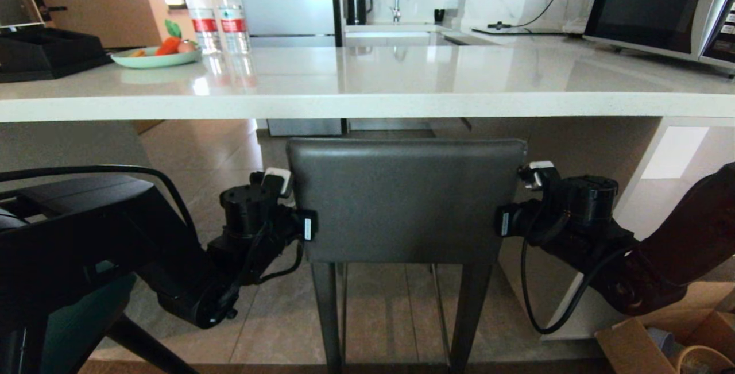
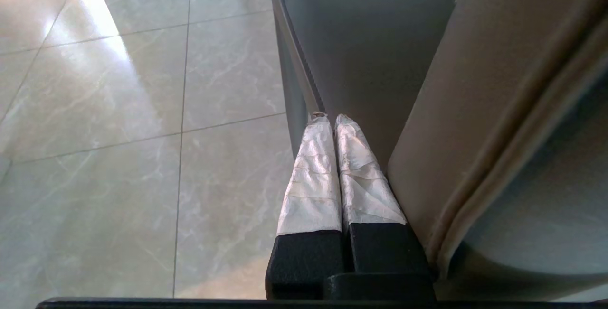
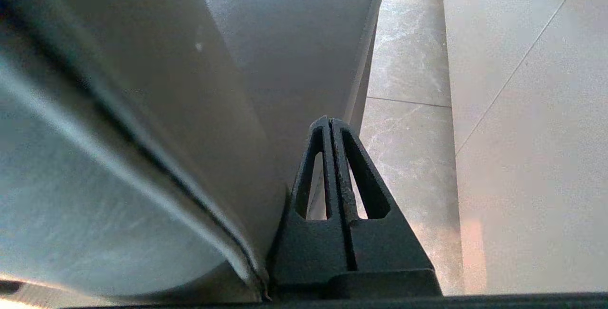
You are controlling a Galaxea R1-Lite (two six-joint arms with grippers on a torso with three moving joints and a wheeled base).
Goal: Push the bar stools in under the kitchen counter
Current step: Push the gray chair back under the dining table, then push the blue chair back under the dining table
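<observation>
Left claw [image 2: 331, 118] fingers together, pressed flat against left side of dark-grey stool [image 1: 405, 199] backrest. Right claw [image 3: 329, 121] fingers together, against right side. Stool upright between both arms, backrest just below white surface [image 1: 367, 84] edge. Teal stool [image 1: 69, 311] near, on robot's left, partly hidden by arm.

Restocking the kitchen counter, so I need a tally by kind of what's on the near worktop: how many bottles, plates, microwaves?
water bottles: 2
green plate of fruit: 1
microwave: 1
Total: 4
</observation>
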